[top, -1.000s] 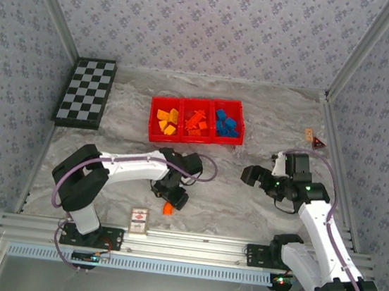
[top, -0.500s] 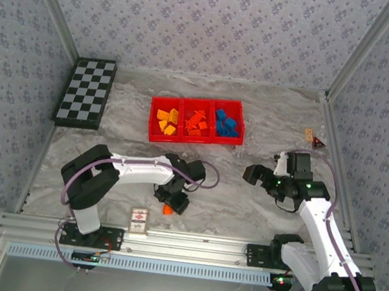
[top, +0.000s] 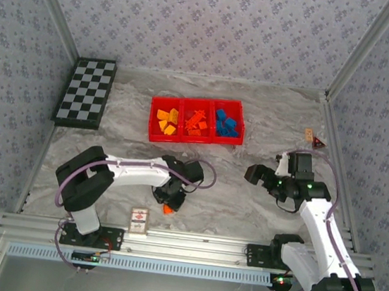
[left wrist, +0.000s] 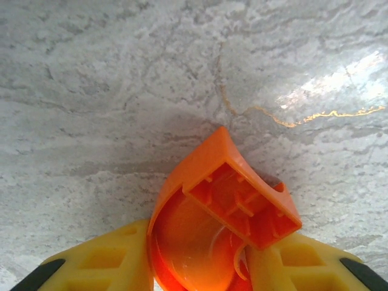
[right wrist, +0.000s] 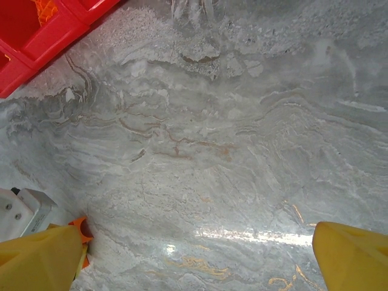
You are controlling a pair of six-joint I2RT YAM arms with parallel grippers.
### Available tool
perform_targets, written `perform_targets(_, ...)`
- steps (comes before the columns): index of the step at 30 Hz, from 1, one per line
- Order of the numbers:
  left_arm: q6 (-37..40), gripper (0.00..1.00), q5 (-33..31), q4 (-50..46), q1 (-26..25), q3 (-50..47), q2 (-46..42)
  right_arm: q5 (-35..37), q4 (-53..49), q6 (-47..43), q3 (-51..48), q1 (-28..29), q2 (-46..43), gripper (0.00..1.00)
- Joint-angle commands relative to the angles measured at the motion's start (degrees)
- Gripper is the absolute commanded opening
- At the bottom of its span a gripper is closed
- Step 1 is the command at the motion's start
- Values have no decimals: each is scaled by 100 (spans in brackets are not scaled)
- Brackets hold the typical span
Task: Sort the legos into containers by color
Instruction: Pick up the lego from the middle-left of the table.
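The left claw [left wrist: 197, 270] clamps a curved red-orange lego [left wrist: 224, 209] on the table's [left wrist: 109, 91] near side, likely bound for the red tray's [top: 195, 141] matching middle compartment, while the right claw [right wrist: 197, 251] hangs wide apart.

The marble table [top: 227, 196] lies open between my left gripper [top: 167, 205] and my right gripper [top: 250, 173], so either could cross there. Ahead, the red tray [top: 195, 142] blocks the far middle and the checkerboard [top: 85, 93] the far left. A printed card [top: 140, 221] lies just near-left of my left gripper, whose gap a curved orange brick [left wrist: 224, 224] fills.
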Motion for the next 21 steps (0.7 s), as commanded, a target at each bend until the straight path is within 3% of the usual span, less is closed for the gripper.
perform_targets(1,-298,23,-240,-346,-166,100,-48,105,-161,33,137,-58,-109,100)
perform_targets(15,-1244,17,-2641,-1148,-236,999,-1693,398,-205,74,103,-165,-304,100)
perform_targets(18,-884,21,-3180,-650,-79,1227,-2088,499,-204,102,102,-185,-337,100)
perform_targets(21,-294,24,-2930,-24,444,1562,-2059,509,-220,108,102,-207,-356,100)
